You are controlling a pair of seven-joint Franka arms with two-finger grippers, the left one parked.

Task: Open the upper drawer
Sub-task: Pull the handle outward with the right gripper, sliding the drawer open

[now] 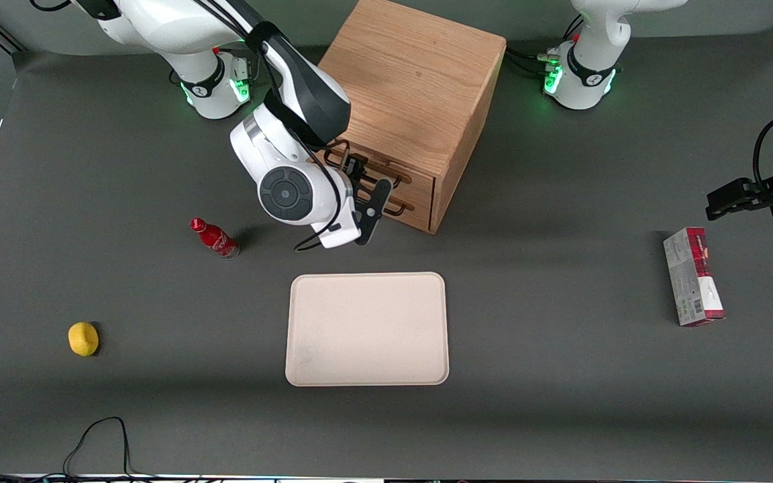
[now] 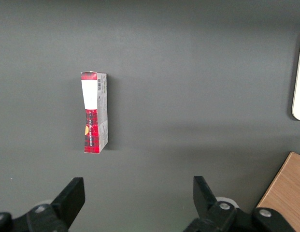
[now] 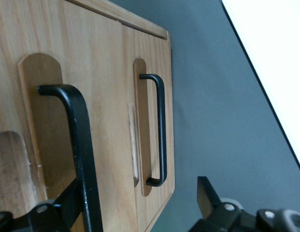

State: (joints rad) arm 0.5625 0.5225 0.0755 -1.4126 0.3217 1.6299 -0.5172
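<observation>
While the front view hides it, the open tool (image 3: 135,212) straddles the upper drawer's handle (image 3: 77,145).

The right arm's black two-finger gripper (image 1: 368,201) hangs in front of the light oak cabinet's upper drawer (image 1: 386,176), fingers spread astride its black wire bar handle (image 3: 77,145), the cream rectangular tray (image 1: 367,329) lying nearer the camera on the grey tabletop (image 1: 561,376).
</observation>
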